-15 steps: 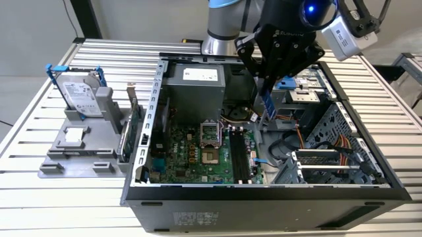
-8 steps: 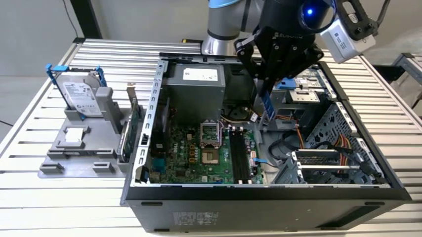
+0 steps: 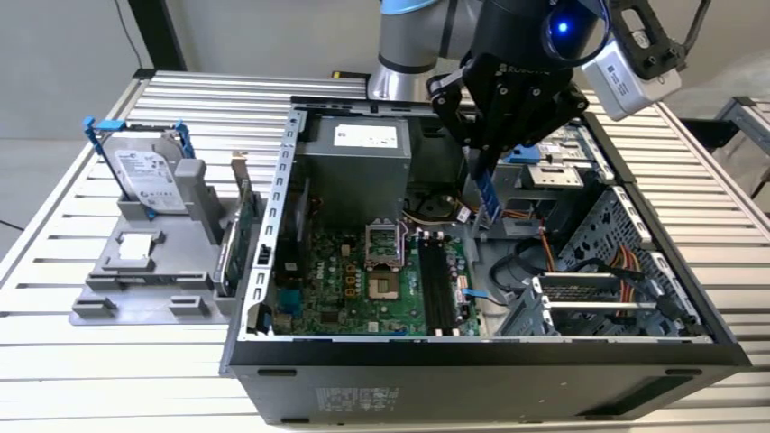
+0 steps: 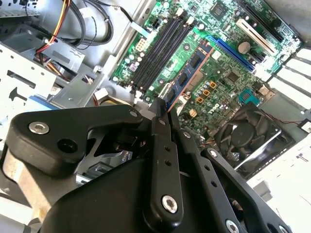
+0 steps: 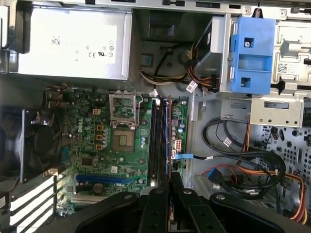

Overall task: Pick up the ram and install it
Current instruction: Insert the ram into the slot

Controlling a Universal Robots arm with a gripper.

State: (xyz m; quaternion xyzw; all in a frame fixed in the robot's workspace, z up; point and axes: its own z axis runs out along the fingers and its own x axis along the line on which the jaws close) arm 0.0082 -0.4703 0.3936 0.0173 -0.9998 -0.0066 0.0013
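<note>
Overhead, the gripper (image 3: 488, 155) points down, clamping the ram (image 3: 490, 194).

On the tabletop (image 3: 96, 361), the computer case (image 3: 481, 383) stands toward the exterior view's right edge, with the stand (image 3: 132, 289) bearing the hard drive (image 3: 151, 176) just beside it, leftward. The gripper (image 3: 488, 152) holds the ram (image 3: 490, 197) above the motherboard (image 3: 349, 284) inside.

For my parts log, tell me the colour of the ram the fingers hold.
The ram is blue with black chips, clearest in the second wrist view.
</note>
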